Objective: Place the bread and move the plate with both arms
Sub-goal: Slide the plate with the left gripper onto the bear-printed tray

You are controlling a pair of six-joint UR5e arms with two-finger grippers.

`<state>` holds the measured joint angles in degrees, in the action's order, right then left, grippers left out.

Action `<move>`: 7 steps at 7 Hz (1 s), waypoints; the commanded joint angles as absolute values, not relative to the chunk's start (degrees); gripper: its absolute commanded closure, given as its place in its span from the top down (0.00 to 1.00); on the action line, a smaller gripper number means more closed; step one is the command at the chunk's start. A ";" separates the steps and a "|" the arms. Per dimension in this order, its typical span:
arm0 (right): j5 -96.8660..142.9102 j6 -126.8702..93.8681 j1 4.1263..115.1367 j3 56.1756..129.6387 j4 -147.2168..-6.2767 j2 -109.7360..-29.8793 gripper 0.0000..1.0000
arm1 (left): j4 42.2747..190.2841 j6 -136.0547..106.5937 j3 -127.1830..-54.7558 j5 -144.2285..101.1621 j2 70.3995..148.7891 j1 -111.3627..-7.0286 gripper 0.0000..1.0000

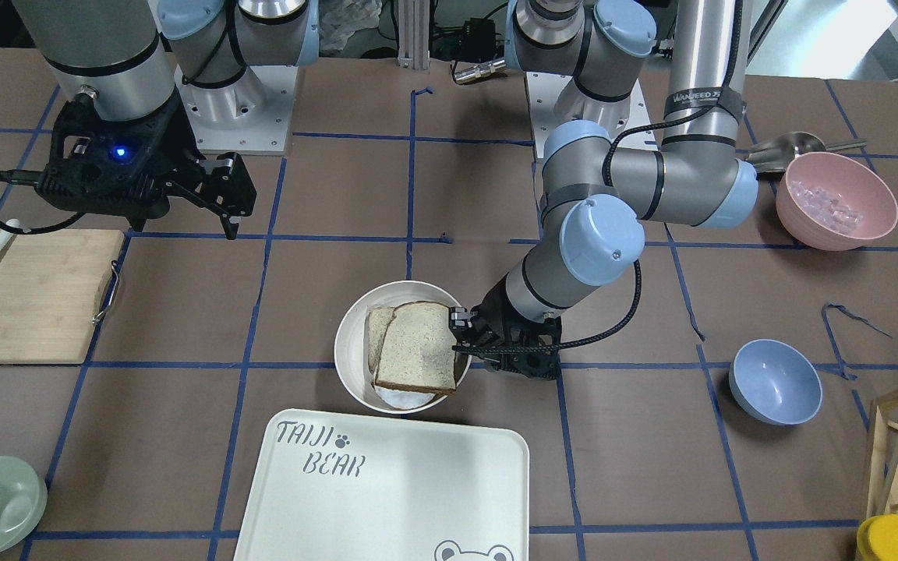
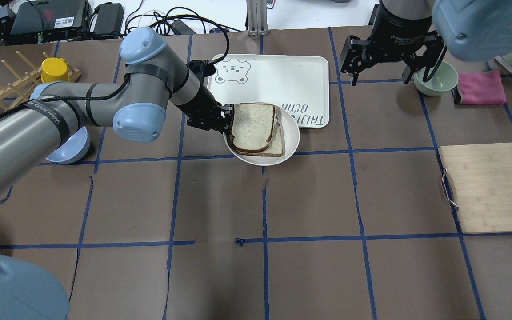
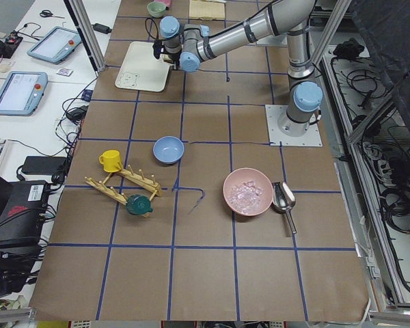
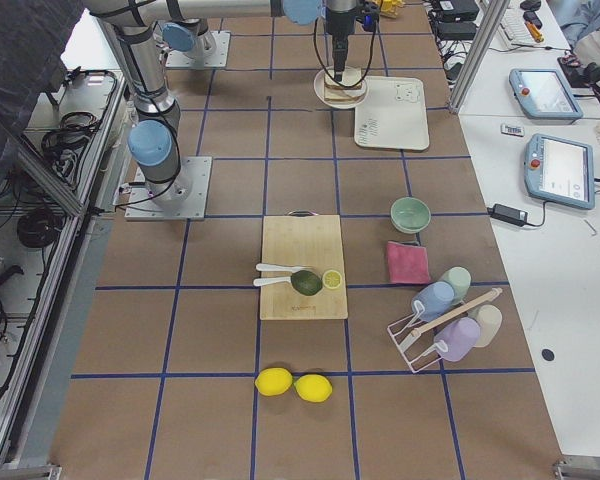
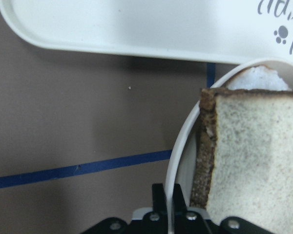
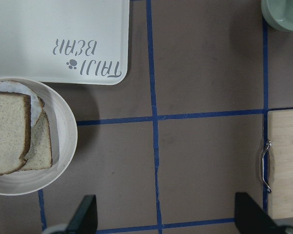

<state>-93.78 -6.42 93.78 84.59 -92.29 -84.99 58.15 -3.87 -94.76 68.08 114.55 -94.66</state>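
The round cream-white plate is held up above the brown table beside a corner of the white tray. Two slices lie in it. The bread, with a dark brown crust, lies on top of a second slice. My left gripper is shut on the plate's rim on the side nearest my left arm. In the left wrist view its fingers straddle the rim next to the bread. My right gripper is open and empty, above the table to the plate's right. The right wrist view shows the plate at its lower left.
The white "TAIJI BEAR" tray lies just behind the plate. A pale green bowl and a pink cloth lie near my right gripper. A bamboo cutting board lies at the right. A blue bowl sits under my left arm.
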 commanded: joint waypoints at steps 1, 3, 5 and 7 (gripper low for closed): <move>-93.78 -6.42 93.69 84.64 -92.20 -84.99 1.00 | 58.45 -4.04 -83.81 67.15 121.86 -94.22 0.00; -93.78 -6.42 93.78 84.64 -92.29 -84.99 1.00 | 58.27 -3.78 -75.28 67.15 129.77 -94.22 0.00; -93.78 -6.42 93.78 84.64 -92.28 -84.99 1.00 | 57.75 -3.87 -70.86 67.06 135.15 -94.22 0.00; -93.78 -6.42 93.78 84.73 -92.20 -84.99 1.00 | 57.31 -3.87 -68.65 67.06 137.28 -94.22 0.00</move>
<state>-93.78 -6.41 93.75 84.67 -92.22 -84.99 57.62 -3.87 -69.99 67.06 135.91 -94.22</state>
